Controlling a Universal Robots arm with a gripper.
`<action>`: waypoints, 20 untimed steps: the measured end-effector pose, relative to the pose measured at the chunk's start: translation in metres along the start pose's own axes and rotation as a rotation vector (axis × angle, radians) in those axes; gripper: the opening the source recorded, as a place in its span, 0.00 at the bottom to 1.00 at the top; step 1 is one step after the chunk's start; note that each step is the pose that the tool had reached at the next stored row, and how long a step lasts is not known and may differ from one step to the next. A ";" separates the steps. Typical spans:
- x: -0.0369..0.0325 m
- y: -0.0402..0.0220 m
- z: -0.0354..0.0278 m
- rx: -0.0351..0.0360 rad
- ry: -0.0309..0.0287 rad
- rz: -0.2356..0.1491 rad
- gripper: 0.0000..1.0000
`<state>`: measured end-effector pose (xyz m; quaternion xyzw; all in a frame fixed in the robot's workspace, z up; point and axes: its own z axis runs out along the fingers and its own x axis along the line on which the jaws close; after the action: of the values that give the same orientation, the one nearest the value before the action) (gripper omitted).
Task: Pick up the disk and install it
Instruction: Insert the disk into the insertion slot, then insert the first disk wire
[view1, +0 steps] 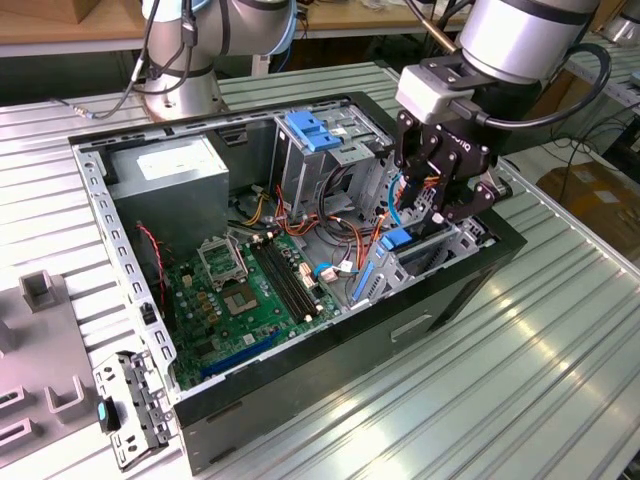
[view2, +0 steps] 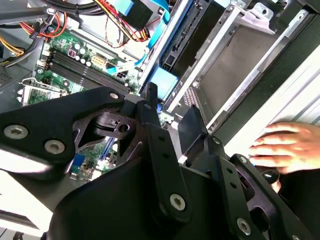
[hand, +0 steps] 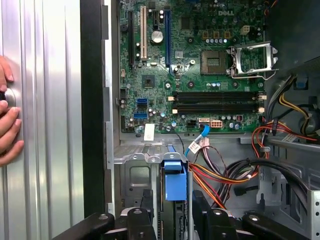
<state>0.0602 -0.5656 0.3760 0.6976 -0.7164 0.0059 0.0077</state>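
The pincer (view1: 437, 215) hangs low over the bay at the case's (view1: 90, 190) edge toward the exterior view's right. It is set narrow, astride the near end of the disk (hand: 175, 182). Whether it presses on the disk cannot be told.

The disk (view1: 397, 240) stands on edge in the bay slot, with grey sheet-metal walls close on both flanks and its blue tab (view2: 162, 80) just past the pincer (view2: 171, 100). In the first wrist view, red, orange and black cables (hand: 220, 175) crowd one flank of the bay. The case's black wall runs just beyond the other flank. Past the tab the board (hand: 200, 65) lies flat and open to view.

A hand (hand: 7, 125) rests on the counter just outside that black wall. In the second wrist view the hand (view2: 282, 145) is near the pincer.

The case lies open on a ribbed metal counter (view1: 520, 380), which shows a broad run of ribs toward the near right corner. Inside the case, a grey power box (view1: 170, 170) fills the far left corner. A cage (view1: 315, 150) with a blue latch stands along the far edge.

A grey fixture (view1: 40, 290) sits at the counter's left edge, and a metal bracket (view1: 130, 405) lies by the case's near corner. The arm's base (view1: 180, 90) stands at the counter's far edge. Wooden benches are behind it, and cardboard (view1: 590, 190) lies beyond the counter's right edge.
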 end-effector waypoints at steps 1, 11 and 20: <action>0.0000 0.0000 0.0000 -0.0001 0.0000 0.000 0.44; 0.0000 0.0000 0.0001 -0.0009 0.0000 0.000 0.11; 0.0000 0.0000 0.0002 -0.0023 0.0001 0.000 0.11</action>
<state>0.0602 -0.5656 0.3758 0.6976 -0.7164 0.0051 0.0085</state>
